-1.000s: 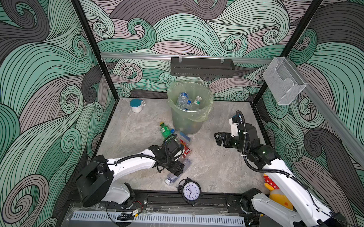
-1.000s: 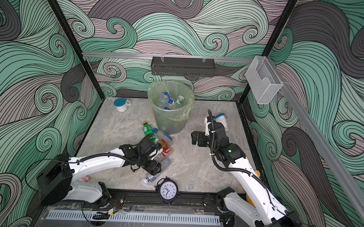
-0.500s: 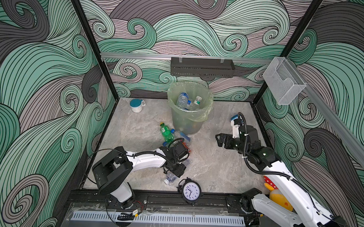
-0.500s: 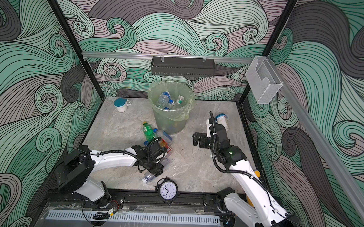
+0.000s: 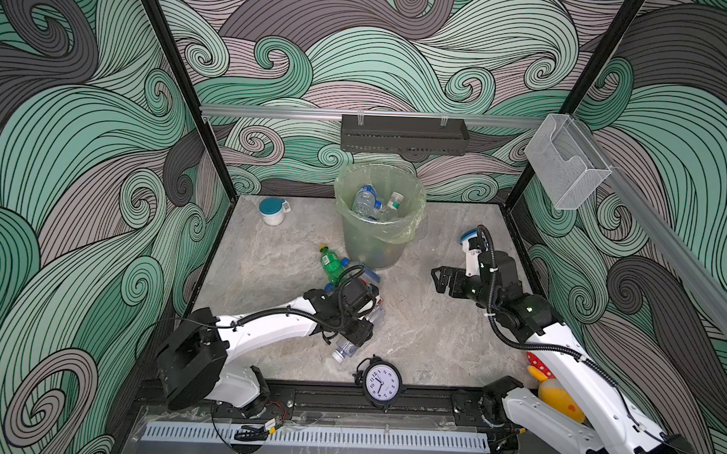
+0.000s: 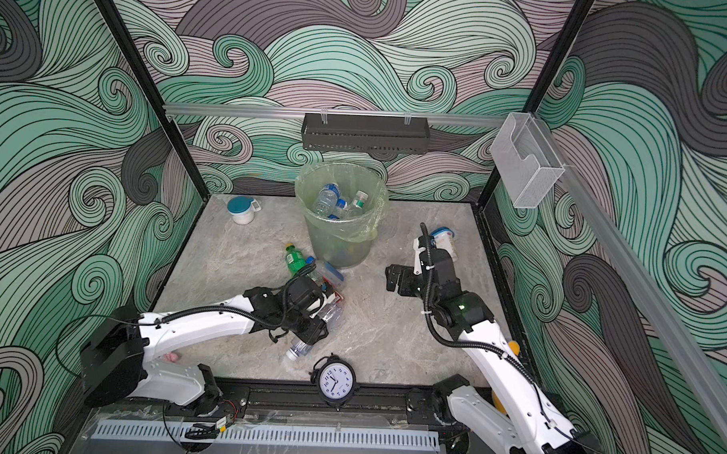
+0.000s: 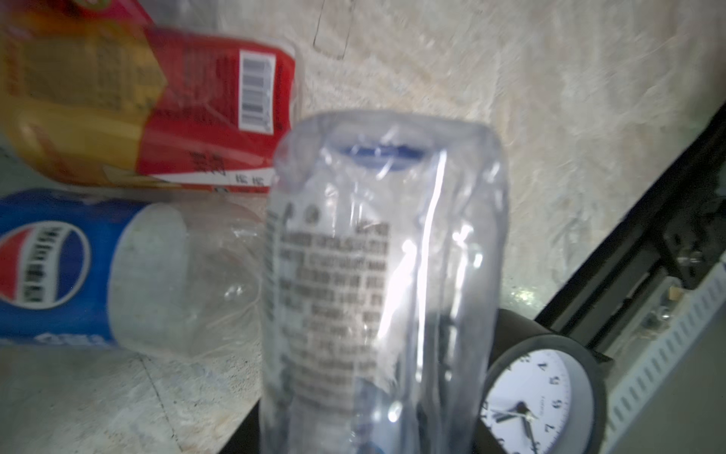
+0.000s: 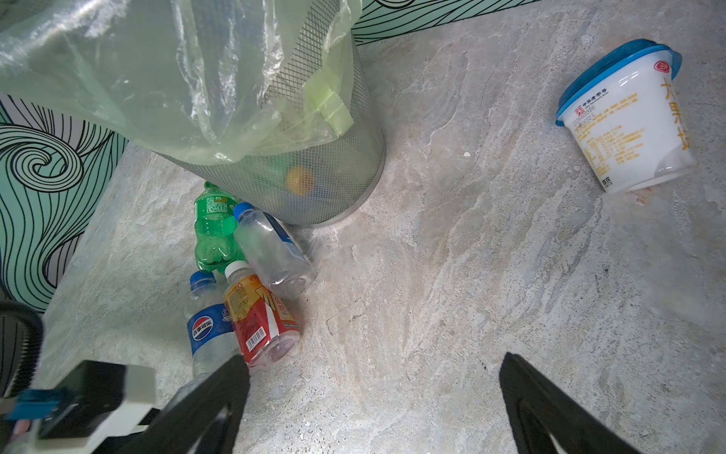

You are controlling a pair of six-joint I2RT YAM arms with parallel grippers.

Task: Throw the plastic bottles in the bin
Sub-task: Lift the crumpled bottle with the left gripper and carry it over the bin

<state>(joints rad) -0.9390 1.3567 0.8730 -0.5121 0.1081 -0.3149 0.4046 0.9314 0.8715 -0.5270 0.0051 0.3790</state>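
Note:
The bin (image 5: 369, 245), a grey mesh bucket lined with a pale green bag, stands at the back middle with several plastic bottles (image 5: 365, 199) inside. In front of it lie a green bottle (image 5: 330, 265), a clear blue-capped bottle (image 8: 271, 251), a Pepsi bottle (image 8: 208, 330) and a red-labelled bottle (image 8: 259, 322). My left gripper (image 5: 358, 334) is shut on a clear bottle (image 5: 345, 348) lying near the clock; that bottle (image 7: 385, 275) fills the left wrist view and hides the jaws. My right gripper (image 5: 439, 280) hovers open and empty to the right of the bin, with bare table between its fingers (image 8: 220, 389).
A white teal-lidded cup (image 5: 272, 210) stands at the back left. A white blue-lidded tub (image 8: 624, 118) lies tipped at the back right. A black clock (image 5: 382, 382) stands at the front edge and a yellow toy (image 5: 555, 397) at the front right. A silver-white mesh box (image 5: 567, 168) hangs on the right rail.
My left gripper's jaws have closed onto the clear bottle near the clock. The right gripper has hardly moved and stayed open.

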